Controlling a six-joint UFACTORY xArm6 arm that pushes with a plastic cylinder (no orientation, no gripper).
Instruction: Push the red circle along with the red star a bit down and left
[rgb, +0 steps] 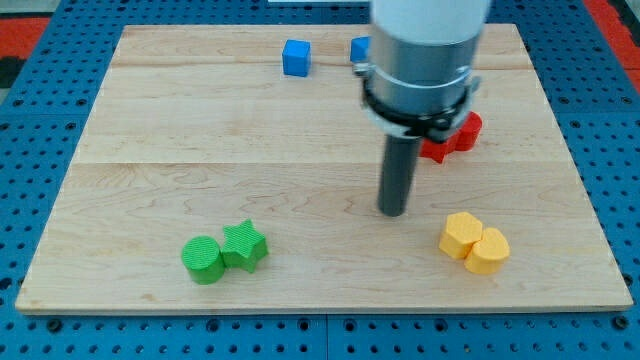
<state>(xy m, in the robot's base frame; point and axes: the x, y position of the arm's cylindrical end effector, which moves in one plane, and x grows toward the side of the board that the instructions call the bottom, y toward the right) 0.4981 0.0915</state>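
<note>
A pale wooden worktop (200, 120) fills the view, resting on a blue perforated base. A thick grey and white robot arm comes down from the view's top centre and ends in a straight dark rod. This tool has no jaws to spread or press together; it is just a rod, and it holds nothing. My tip (392, 212) rests on bare wood right of the board's centre.

The red blocks (455, 137) sit just up and to the right of the tip, near it but apart from it. The arm hides much of them, so which part is the red circle and which the red star cannot be told; they seem to touch.

The tip stands down-left of the reds, on the side they should travel toward. To push them that way, it would probably first need to go round to their upper right.

Elsewhere: a blue cube (296, 57) and a second blue block (359, 48) near the top edge, a green circle (203, 259) touching a green star (245, 245) at bottom left, and two touching yellow blocks (474, 241) at bottom right.
</note>
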